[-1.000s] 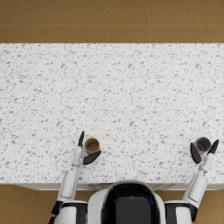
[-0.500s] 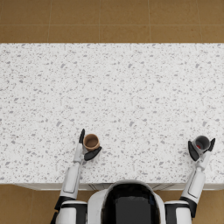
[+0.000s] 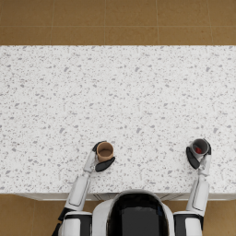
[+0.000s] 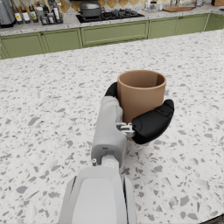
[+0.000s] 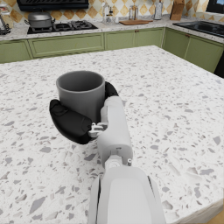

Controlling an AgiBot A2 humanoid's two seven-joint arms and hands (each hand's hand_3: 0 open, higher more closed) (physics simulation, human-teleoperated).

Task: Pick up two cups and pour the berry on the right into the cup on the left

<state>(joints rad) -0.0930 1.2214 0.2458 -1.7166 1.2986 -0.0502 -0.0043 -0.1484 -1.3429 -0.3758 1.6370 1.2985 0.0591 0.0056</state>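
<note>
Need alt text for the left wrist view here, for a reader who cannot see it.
The left hand wraps its dark fingers around an upright brown cup on a speckled white counter. The white forearm rises from below, and green kitchen cabinets run along the background.

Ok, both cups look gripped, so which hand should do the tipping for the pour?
The right. The right hand wraps the grey cup, which shows a red berry inside. The left hand holds the brown cup, which looks empty, so it probably only needs to stay upright as the receiver.
</note>
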